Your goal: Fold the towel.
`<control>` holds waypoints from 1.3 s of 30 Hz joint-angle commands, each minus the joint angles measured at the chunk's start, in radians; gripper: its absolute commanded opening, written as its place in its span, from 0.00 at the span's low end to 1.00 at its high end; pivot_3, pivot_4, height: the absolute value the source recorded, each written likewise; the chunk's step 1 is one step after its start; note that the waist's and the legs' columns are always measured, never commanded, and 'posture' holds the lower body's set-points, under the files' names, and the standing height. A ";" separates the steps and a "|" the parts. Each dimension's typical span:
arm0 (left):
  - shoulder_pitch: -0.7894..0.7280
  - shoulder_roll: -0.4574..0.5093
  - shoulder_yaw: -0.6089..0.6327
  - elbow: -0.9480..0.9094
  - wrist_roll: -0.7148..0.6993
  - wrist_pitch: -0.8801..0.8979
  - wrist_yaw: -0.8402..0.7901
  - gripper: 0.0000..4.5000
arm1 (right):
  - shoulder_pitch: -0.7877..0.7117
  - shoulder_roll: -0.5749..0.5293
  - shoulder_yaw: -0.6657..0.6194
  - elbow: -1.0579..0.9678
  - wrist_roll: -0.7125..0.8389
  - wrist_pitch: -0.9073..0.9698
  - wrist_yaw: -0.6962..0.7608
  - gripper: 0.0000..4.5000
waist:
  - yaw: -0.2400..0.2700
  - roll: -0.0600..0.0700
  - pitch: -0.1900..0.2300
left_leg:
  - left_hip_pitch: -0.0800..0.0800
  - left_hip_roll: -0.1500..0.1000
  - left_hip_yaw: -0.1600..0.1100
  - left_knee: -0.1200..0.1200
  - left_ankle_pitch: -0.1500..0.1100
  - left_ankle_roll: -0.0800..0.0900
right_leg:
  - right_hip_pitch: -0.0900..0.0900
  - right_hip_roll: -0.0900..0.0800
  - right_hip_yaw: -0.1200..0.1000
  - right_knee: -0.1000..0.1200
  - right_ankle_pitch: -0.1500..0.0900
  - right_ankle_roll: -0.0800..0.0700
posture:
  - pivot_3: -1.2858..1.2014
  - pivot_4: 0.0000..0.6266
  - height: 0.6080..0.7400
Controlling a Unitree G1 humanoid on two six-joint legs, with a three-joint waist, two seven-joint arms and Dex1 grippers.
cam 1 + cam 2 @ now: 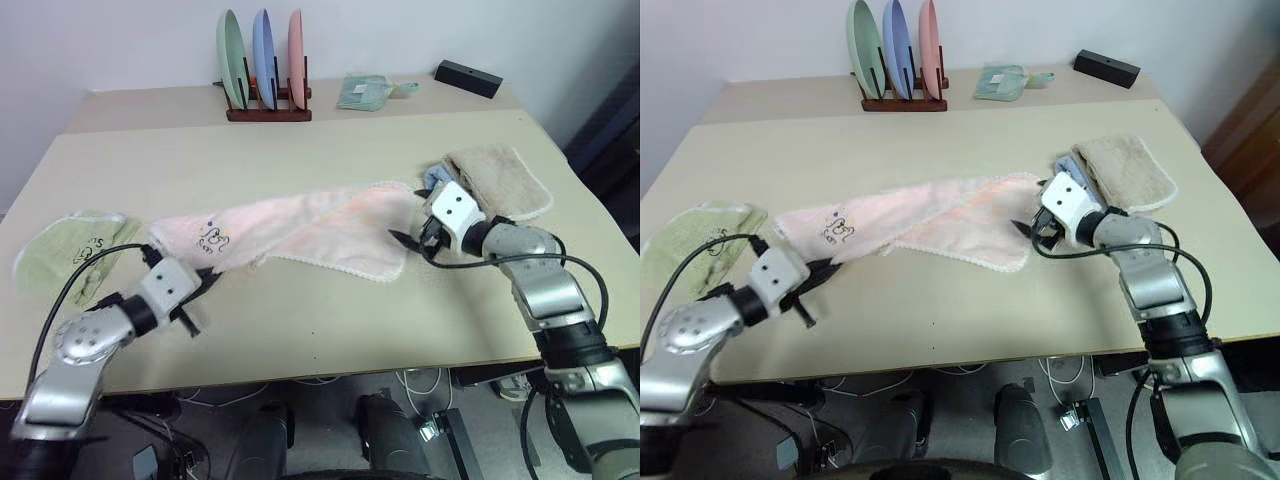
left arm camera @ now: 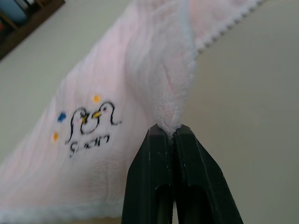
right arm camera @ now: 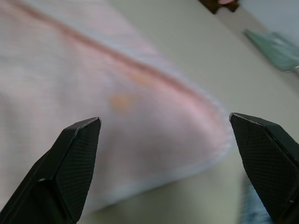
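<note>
On the table (image 1: 330, 330), seen from the left eye, the towel (image 1: 300, 232) lies stretched in a crumpled band across the middle, from 9 o'clock toward 3 o'clock. The left gripper (image 1: 205, 283) sits at its 9 o'clock end, low and pointing forward and to the right, forearm nearly level. The right gripper (image 1: 412, 240) faces the 3 o'clock end, pointing forward and to the left. A green cloth (image 1: 60, 250) lies near the left edge; a beige towel (image 1: 500, 180) lies behind the right arm.

From the right eye, the same layout holds. The step in hand appears to be taking the two ends before the fold. One end is secured; the other is not.

At the left wrist, the fingers (image 2: 152, 186) are pressed together on a pinched corner of the towel, beside its black drawn mark (image 2: 88, 126).

At the right wrist, the fingers (image 3: 74, 163) stand wide apart and hold nothing. The towel's scalloped edge lies just ahead, between them. The next move likely calls for advancing the right gripper onto that edge, then closing on a single layer at the corner.
</note>
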 commanded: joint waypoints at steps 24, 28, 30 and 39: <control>0.115 0.003 0.094 0.026 0.016 -0.053 -0.006 0.00 | -0.370 0.047 0.195 0.718 -0.362 -0.724 -0.115 0.01 | -0.009 0.000 0.000 | 0.000 0.000 0.000 0.000 0.000 0.000 | 0.000 0.000 0.000 0.000 0.000 0.000 | 0.52 0.24 1.00; 0.128 -0.003 0.100 0.035 0.017 -0.066 -0.001 0.00 | -0.385 0.049 0.199 0.743 -0.385 -0.747 -0.145 0.01 | -0.010 0.000 0.000 | 0.000 0.000 0.000 -0.001 0.000 0.000 | 0.000 0.000 0.000 0.000 0.000 0.000 | 0.52 0.24 1.00; 0.121 -0.014 0.109 0.036 0.006 -0.069 0.010 0.00 | -0.389 0.045 0.197 0.742 -0.391 -0.755 -0.152 0.01 | -0.010 0.000 0.000 | 0.000 0.000 0.000 -0.001 0.000 0.000 | 0.000 0.000 0.001 0.000 0.000 0.000 | 0.52 0.24 1.00; -0.423 -0.016 0.152 0.261 -0.020 -0.056 0.203 0.00 | -0.587 -0.030 0.167 0.784 -0.455 -0.732 -0.300 0.01 | -0.002 0.000 0.001 | 0.000 -0.001 -0.002 0.001 0.002 -0.003 | -0.001 0.000 0.000 0.005 0.000 0.000 | 0.52 0.24 1.00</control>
